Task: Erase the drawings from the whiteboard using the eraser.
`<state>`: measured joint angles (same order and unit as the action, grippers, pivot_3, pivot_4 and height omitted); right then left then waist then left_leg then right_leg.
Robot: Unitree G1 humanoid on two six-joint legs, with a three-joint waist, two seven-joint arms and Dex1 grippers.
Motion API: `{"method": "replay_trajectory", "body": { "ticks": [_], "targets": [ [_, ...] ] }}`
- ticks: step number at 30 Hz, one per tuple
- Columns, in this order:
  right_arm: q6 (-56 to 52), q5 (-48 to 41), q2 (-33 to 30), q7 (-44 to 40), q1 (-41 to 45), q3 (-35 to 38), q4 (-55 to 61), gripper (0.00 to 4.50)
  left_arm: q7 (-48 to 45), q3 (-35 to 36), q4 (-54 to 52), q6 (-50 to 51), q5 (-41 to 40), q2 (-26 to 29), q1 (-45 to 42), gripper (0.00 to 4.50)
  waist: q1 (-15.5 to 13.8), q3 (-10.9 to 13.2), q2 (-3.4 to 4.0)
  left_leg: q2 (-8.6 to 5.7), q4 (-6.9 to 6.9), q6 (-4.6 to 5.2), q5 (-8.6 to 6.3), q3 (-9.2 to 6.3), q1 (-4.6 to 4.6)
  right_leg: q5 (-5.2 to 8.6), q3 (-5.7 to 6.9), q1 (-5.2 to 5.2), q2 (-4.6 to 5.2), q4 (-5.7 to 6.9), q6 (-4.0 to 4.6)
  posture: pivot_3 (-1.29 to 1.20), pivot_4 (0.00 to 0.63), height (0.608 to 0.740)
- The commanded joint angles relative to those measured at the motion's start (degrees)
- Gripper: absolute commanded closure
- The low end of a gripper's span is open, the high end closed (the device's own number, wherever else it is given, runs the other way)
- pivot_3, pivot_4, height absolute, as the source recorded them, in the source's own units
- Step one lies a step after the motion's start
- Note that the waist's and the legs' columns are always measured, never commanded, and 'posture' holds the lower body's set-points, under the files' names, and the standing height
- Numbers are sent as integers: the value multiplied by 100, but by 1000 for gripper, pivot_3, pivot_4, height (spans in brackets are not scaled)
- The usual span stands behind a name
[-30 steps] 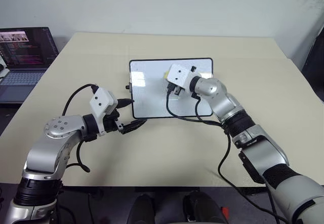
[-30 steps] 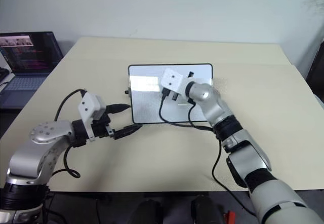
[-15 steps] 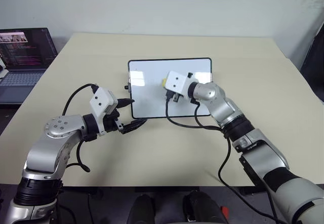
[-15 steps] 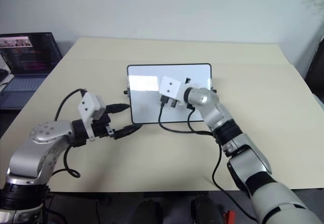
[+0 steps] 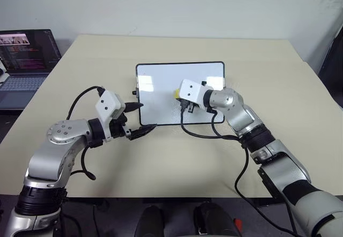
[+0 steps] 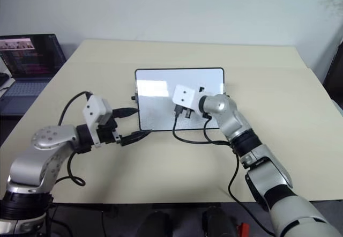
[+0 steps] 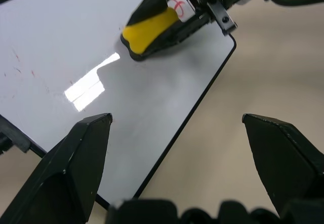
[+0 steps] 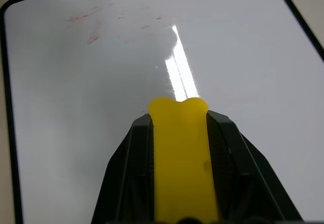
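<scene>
whiteboard (image 5: 161, 87): flat at bench (image 5: 161, 156) centre. eraser (image 8: 181, 153): clenched in right pincer (image 5: 181, 98), over board middle. drawings (image 8: 86, 26): faint red smears toward board's 10 o'clock corner. left pincer (image 5: 140, 120): released, straddling board's 7 o'clock corner. advice: press flat, sweep toward smears.

The whiteboard (image 5: 161, 89) lies mid-table (image 5: 177, 156), toward its far edge. My right gripper (image 5: 182, 102) sits over its middle with the eraser (image 8: 181, 158). My left gripper (image 5: 140, 120) flanks its near left corner. A laptop (image 5: 24, 60) stands beyond the table's left edge.
</scene>
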<state>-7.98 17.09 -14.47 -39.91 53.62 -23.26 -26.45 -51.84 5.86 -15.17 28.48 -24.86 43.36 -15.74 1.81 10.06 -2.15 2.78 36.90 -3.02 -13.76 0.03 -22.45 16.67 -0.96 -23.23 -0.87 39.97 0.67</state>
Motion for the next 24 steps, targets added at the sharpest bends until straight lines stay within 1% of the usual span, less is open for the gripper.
{"method": "replay_trajectory", "body": {
  "ticks": [1,4,7,9,12,17,20,24],
  "targets": [
    [-248,3,-110,39,-66,153,83,3398,-40,-2,-48,-61,-46,-9,-124,0,0,0,0,0,0,0,0,0,0,0,0,0,0,0,0,0,150,740],
    [-503,-350,-36,20,-128,472,578,3398,-94,-72,-5,-108,-46,-38,-182,0,-7,1,1,0,-1,0,0,0,-6,1,0,-2,0,-2,-1,0,150,740],
    [-1069,-825,-90,-88,-440,917,1543,3398,-180,-217,105,-202,-3,-106,-344,0,-24,2,2,1,-1,-1,-1,-4,-25,0,2,-14,1,-6,0,0,150,740],
    [-1548,-1084,-217,-194,-809,1149,2367,3398,-227,-286,193,-253,18,-163,-487,0,-32,2,2,1,-2,-3,-2,-7,-39,-9,6,-24,4,-8,15,0,150,740],
    [-2199,-1304,-506,-283,-1431,1355,3529,3398,-291,-395,275,-300,35,-221,-654,0,-36,2,3,1,-5,-9,-8,-10,-51,-4,9,-27,4,-20,9,0,150,740],
    [-3155,-1538,-975,-165,-2789,1598,5101,3398,-513,-669,479,-465,135,-322,-926,0,-30,3,3,-4,-23,-15,-18,-3,-54,-1,5,-26,3,-54,4,0,150,740],
    [-3387,-1525,-1052,53,-3233,1603,5485,3398,-627,-773,606,-527,151,-388,-1108,0,13,4,4,-6,-26,-16,-21,1,-52,1,0,-27,1,-59,0,0,150,740],
    [-3459,-1409,-1070,336,-3406,1492,5607,3398,-749,-845,787,-638,207,-425,-1256,0,19,4,4,-9,-22,-16,-20,2,-44,15,2,-26,-10,-49,-23,0,150,740]
  ]
}}
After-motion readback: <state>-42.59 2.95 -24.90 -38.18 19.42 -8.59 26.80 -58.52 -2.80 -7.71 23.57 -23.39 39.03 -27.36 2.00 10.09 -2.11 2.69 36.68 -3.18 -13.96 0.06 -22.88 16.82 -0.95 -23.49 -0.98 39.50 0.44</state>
